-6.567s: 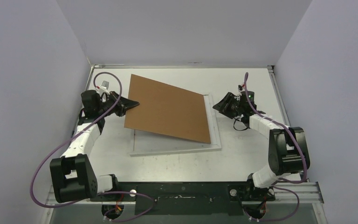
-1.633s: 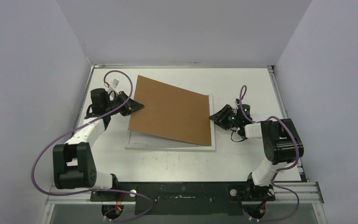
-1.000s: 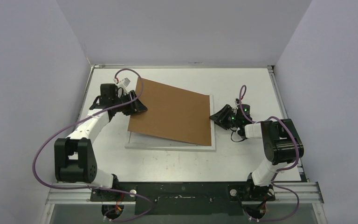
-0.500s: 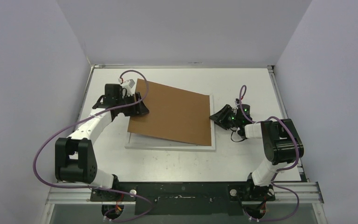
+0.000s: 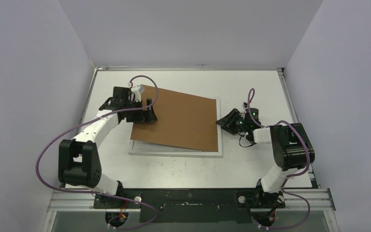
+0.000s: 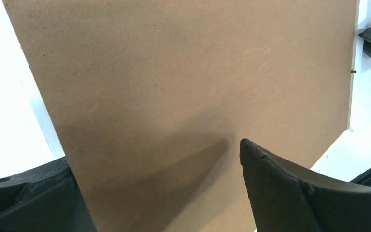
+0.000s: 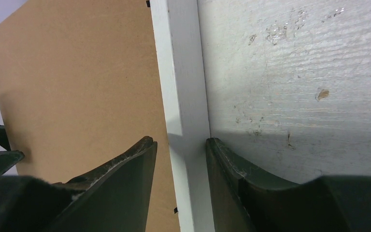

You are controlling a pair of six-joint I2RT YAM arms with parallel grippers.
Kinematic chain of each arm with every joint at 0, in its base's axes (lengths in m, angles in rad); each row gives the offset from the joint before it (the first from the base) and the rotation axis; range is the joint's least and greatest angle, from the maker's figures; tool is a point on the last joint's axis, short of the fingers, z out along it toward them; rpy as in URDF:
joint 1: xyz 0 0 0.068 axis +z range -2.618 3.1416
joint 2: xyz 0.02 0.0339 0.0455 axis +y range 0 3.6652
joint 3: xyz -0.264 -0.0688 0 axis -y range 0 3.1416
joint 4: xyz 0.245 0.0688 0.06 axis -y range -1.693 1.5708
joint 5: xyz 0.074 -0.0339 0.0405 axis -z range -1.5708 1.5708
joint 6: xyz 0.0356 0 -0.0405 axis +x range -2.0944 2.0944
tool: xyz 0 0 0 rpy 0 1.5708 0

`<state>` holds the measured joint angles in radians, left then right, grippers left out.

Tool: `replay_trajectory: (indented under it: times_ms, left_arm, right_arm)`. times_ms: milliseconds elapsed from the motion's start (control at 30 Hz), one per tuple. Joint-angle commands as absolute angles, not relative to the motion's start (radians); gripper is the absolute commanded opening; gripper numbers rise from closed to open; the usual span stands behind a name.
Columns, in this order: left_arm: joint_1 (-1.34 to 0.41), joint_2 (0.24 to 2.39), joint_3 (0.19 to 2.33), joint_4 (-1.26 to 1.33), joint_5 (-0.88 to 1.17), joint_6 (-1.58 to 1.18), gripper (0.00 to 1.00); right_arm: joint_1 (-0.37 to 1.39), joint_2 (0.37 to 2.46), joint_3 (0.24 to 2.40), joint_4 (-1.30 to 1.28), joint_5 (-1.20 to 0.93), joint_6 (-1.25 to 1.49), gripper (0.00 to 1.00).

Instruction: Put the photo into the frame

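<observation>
The frame (image 5: 174, 152) lies flat on the white table (image 5: 183, 171), between the two arms. A brown board (image 5: 183, 118) covers almost all of it, so only the near rail and the right rail show as thin white strips. The board sits askew: its right edge runs along the inside of the frame's right rail, while its far left corner reaches past the frame toward the back of the table. Whether the board's left end is lifted or resting cannot be told from above. The photo cannot be seen in any view.

The left gripper (image 5: 147, 112) is at the board's left edge, pointing toward the right arm. Its fingers (image 6: 290, 193) stand wide apart and grip nothing. In the wrist view one of them is above the brown surface and throws a shadow on it, and the other is out beyond the board's left edge.

The right gripper (image 5: 221, 122) is low at the frame's right rail, about halfway along it. Its wrist view shows the jaws set astride that white rail, one finger on the board side and one on the table side, but not clamped on the frame
</observation>
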<state>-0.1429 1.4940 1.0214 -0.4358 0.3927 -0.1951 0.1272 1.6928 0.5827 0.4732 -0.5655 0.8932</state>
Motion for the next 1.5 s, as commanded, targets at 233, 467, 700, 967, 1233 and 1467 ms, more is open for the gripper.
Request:
replay_trajectory:
  times_ms: [233, 467, 700, 967, 1233, 1467]
  left_arm:
    - [-0.228, 1.508, 1.107, -0.519, 0.310, -0.092, 0.96]
    - [-0.263, 1.512, 1.128, -0.534, 0.261, -0.063, 0.96]
    - [-0.297, 1.523, 1.182, -0.579, 0.153, -0.025, 0.96]
    - [-0.358, 1.545, 1.198, -0.609, 0.029, 0.024, 0.96]
    - [-0.403, 1.563, 1.227, -0.634, -0.088, 0.071, 0.96]
    - [-0.397, 1.581, 1.260, -0.682, -0.012, 0.053, 0.96]
  right_arm:
    - [0.163, 1.654, 0.582, 0.532, -0.679, 0.923, 0.42]
    - [0.162, 1.654, 0.577, 0.536, -0.684, 0.923, 0.42]
    - [0.160, 1.654, 0.571, 0.553, -0.692, 0.930, 0.42]
    - [0.157, 1.649, 0.570, 0.555, -0.699, 0.933, 0.42]
    - [0.154, 1.659, 0.552, 0.585, -0.706, 0.946, 0.42]
    - [0.155, 1.664, 0.547, 0.599, -0.713, 0.953, 0.42]
